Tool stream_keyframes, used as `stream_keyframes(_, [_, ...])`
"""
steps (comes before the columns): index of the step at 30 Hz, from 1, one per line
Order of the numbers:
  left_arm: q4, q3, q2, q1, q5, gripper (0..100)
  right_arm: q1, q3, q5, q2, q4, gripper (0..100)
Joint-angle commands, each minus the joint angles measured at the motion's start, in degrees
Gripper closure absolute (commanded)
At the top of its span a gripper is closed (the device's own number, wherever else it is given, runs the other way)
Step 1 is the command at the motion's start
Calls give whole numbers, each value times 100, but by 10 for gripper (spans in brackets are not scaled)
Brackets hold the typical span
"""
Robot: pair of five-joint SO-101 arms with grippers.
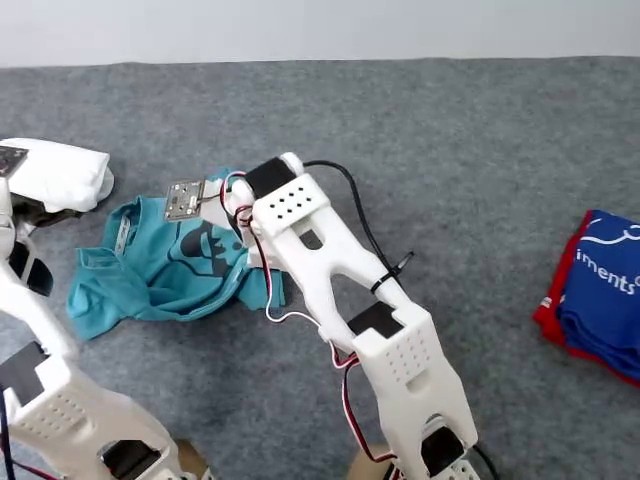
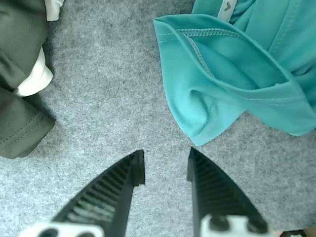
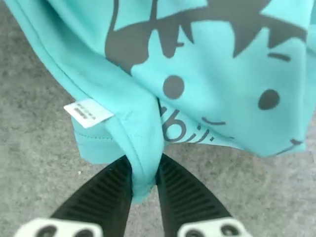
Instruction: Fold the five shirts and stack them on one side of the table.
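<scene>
- The teal shirt (image 1: 150,270) was lying crumpled on the grey table (image 1: 450,130), left of the middle, so no neat fold on it yet.
- The right claw (image 3: 145,170) was clamped down on a bunched-up fold of the teal shirt's edge. The fabric was squeezed between both fingers, right by the little white care label (image 3: 88,112).
- The left claw (image 2: 166,158) had its fingers parted with nothing in it. It was just hanging over bare table near the teal shirt's sleeve end (image 2: 232,84), not touching it.
- A white shirt (image 1: 60,172) sat at the far left edge of the table on top of a dark garment (image 1: 45,212). That dark one was just beside the left claw too (image 2: 19,118).
- Way over on the right edge there was a folded blue shirt (image 1: 605,285) stacked on a red shirt (image 1: 550,310), well apart from everything else.
</scene>
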Motion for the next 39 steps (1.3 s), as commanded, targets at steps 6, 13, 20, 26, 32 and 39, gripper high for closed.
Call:
stream_keyframes(6, [105,268,-35,255,-44,852,119,-264,62,-224,330,982])
stream_keyframes(13, [97,277,-44,264,-44,852,110,-281,44,-31,330,898])
stream_keyframes(20, [97,277,-44,255,-44,852,84,-281,44,-22,330,896])
stream_keyframes(26, [9,286,-44,255,-44,852,40,-273,53,22,330,927])
stream_keyframes(32, [35,163,-141,264,-35,852,57,-404,70,-101,488,989])
stream_keyframes(39, [158,523,-818,281,-220,852,101,-519,70,-154,655,988])
